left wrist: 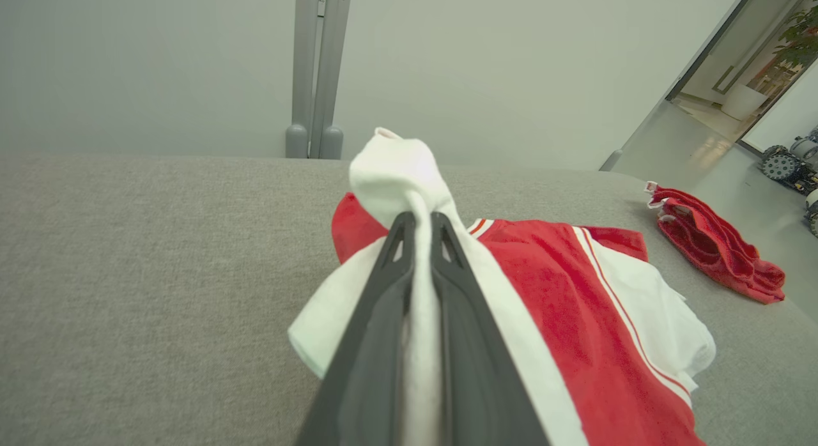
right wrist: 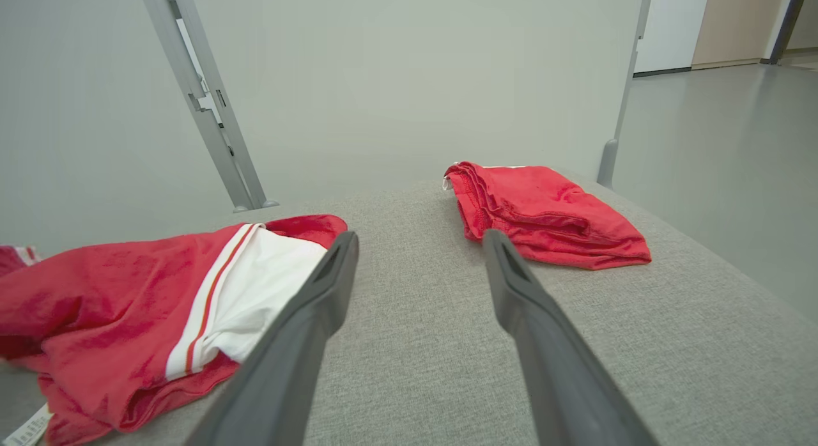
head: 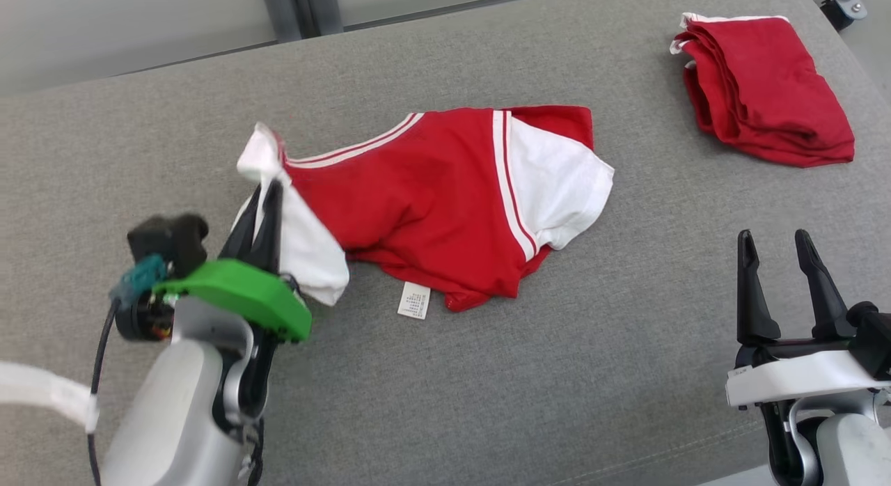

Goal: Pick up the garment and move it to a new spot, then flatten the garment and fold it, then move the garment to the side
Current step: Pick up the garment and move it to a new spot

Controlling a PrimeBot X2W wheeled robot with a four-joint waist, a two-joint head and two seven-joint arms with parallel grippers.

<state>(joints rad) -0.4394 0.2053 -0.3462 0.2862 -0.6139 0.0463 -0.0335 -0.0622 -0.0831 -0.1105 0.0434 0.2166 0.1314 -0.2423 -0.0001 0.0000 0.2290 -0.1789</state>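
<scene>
The garment (head: 431, 200) is a red shirt with white sleeves and white stripes, lying crumpled in the middle of the grey padded surface. My left gripper (head: 264, 193) is shut on its white left sleeve, which bunches up above the fingertips. In the left wrist view that white sleeve (left wrist: 399, 171) is pinched between the two dark fingers (left wrist: 377, 305), with the garment (left wrist: 575, 318) trailing to the right. My right gripper (head: 776, 242) stands open at the lower right, apart from the garment. In the right wrist view the garment (right wrist: 128, 305) lies left of the open fingers (right wrist: 319, 292).
A folded red cloth (head: 762, 85) lies at the far right corner of the grey surface (head: 139, 159), also seen as the red cloth (right wrist: 543, 216) ahead of my right gripper. A white label (head: 413, 300) sticks out at the garment's near edge. A metal post (left wrist: 316, 69) stands behind.
</scene>
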